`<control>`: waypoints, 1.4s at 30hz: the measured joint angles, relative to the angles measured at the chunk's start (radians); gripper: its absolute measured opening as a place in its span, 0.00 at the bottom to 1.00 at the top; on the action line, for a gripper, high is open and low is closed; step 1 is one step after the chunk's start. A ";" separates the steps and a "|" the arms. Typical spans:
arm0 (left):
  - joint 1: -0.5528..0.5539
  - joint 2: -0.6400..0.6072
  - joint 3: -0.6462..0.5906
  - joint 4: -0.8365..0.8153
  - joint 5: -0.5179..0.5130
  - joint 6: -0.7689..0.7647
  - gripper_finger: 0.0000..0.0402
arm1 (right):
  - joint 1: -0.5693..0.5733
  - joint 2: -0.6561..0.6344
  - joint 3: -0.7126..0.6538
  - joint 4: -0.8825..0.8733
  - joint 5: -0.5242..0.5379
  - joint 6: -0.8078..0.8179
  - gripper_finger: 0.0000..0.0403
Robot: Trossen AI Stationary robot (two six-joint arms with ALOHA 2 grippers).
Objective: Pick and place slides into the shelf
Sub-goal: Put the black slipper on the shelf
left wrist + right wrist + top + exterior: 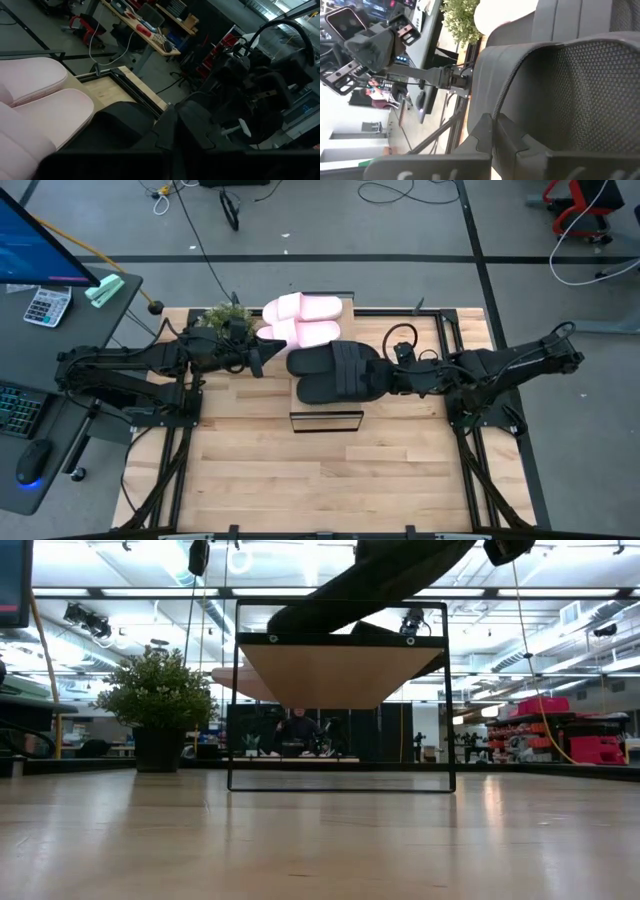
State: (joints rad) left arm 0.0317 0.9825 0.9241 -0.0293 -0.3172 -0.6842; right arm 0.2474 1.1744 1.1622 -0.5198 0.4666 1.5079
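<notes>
The shelf (325, 420) stands mid-table, its narrow end toward the near edge; the low view shows its plank (340, 675) from below. The pink slides (300, 320) lie side by side on its far part and fill only the left part of the left wrist view (45, 100). The black slides (330, 375) lie just nearer, also on top (310, 615). My right gripper (385, 377) reaches in from the right and is shut on a black slide (585, 75). My left gripper (258, 360) is shut and waits just left of the slides; I see it touching nothing. My right gripper (496, 132) pinches the black slide by a thin edge at its strap (506, 95), on the end toward the table's right. The fingers come roughly level from the right. The slide's other end lies on the shelf top (305, 365).
A potted plant (222, 318) stands at the table's far left, close behind my left gripper (158, 690). The near half of the slatted table (320, 480) holds only the shelf's frame. A person sits far behind the table (297, 730).
</notes>
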 joint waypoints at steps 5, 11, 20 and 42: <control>0.000 0.000 0.000 -0.001 0.000 0.000 0.08 | 0.000 0.000 0.000 0.045 0.001 -0.016 0.02; 0.000 0.000 0.000 -0.006 0.000 0.000 0.06 | 0.000 -0.023 -0.071 0.197 0.006 -0.042 0.01; -0.001 0.000 0.000 -0.024 0.000 -0.004 0.09 | 0.032 -0.179 -0.307 0.418 0.075 0.010 0.01; 0.000 0.000 0.000 -0.025 0.000 0.000 0.08 | 0.033 -0.241 -0.516 0.550 0.031 0.082 0.01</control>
State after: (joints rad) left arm 0.0319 0.9825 0.9241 -0.0540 -0.3172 -0.6842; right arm 0.2806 0.9329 0.6459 0.0306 0.4972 1.5901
